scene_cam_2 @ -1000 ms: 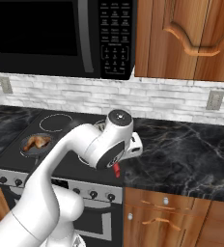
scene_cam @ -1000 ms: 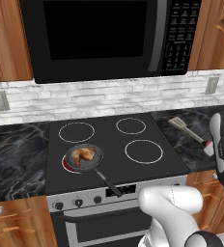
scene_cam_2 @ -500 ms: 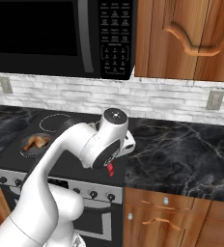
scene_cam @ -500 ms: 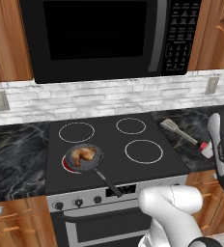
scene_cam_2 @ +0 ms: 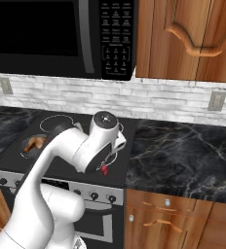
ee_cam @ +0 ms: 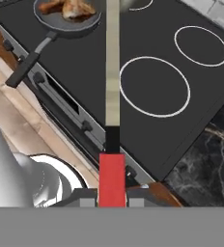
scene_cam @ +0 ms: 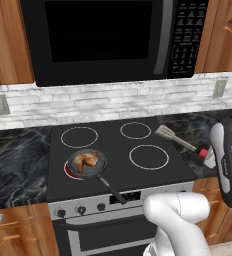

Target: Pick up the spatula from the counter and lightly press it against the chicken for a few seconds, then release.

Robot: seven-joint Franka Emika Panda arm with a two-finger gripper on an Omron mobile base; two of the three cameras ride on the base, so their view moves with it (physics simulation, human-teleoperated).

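The gripper [ee_cam: 112,200] is clamped on the red handle of the spatula [ee_cam: 112,91] at bottom centre, so the blade reaches over the stove [ee_cam: 201,103] toward the chicken [ee_cam: 68,6] in the frying pan [ee_cam: 61,23] at upper left.

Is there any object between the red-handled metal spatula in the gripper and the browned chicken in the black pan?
Nothing visible. Between the red-handled metal spatula and the browned chicken in the black frying pan lies only flat black stovetop.
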